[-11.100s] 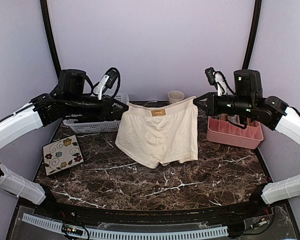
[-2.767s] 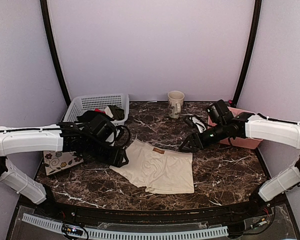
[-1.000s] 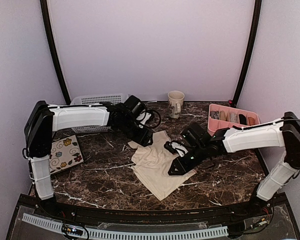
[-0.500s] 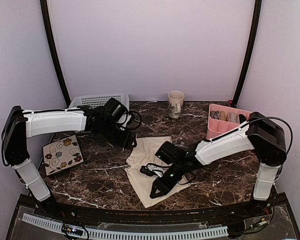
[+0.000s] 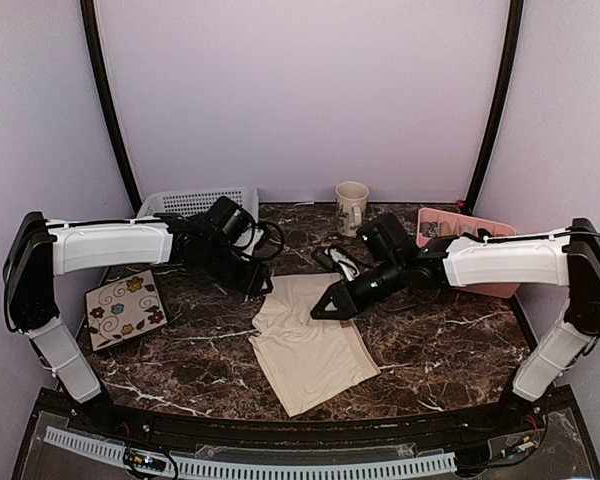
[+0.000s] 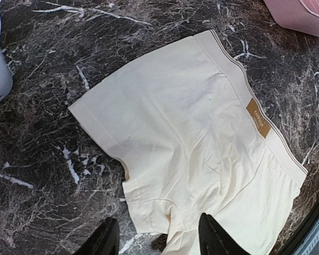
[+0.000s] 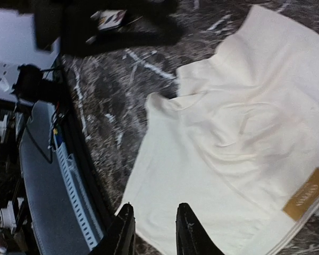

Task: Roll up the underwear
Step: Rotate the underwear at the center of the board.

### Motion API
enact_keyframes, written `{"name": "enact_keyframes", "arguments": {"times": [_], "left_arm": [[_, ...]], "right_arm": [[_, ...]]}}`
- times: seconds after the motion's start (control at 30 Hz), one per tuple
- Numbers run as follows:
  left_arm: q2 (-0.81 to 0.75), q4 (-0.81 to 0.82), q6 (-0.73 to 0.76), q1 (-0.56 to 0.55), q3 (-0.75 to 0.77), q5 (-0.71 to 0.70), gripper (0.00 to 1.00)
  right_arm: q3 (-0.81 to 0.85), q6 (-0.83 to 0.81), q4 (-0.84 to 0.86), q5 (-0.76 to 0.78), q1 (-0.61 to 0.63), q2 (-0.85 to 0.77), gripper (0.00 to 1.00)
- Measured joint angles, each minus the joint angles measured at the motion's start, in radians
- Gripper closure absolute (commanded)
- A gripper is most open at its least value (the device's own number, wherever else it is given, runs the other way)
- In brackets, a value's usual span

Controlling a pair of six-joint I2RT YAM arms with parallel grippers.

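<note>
The cream underwear [image 5: 310, 345] lies spread flat on the dark marble table [image 5: 450, 350], waistband toward the near right. In the left wrist view the underwear [image 6: 186, 138] fills the middle, its brown label [image 6: 258, 118] on the right. My left gripper [image 5: 263, 285] hovers at the cloth's far left corner, open, holding nothing; a leg hem lies below its fingers [image 6: 158, 244]. My right gripper [image 5: 325, 308] hangs over the middle of the cloth, open by a narrow gap and empty. Below it the right wrist view shows the underwear [image 7: 234, 143] under that gripper [image 7: 154, 234].
A white basket [image 5: 195, 203] stands at the back left, a mug [image 5: 352, 205] at the back middle. A pink tray [image 5: 495, 288] sits behind my right arm. The floral tile [image 5: 127, 307] lies at the left. The table's front rail [image 7: 69, 191] runs close to the cloth.
My right gripper has swung from the cloth's near edge back to its middle. The underwear now lies on the table, no longer held up. My left arm came down, its jaws now wider.
</note>
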Motion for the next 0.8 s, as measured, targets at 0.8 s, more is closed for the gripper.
{"name": "enact_keyframes", "arguments": {"times": [0.8], "left_arm": [[-0.143,0.215,-0.143,-0.125,-0.293,0.165,0.47]], "right_arm": [[0.440,-0.040,-0.030,0.278,-0.151,0.570,0.85]]}}
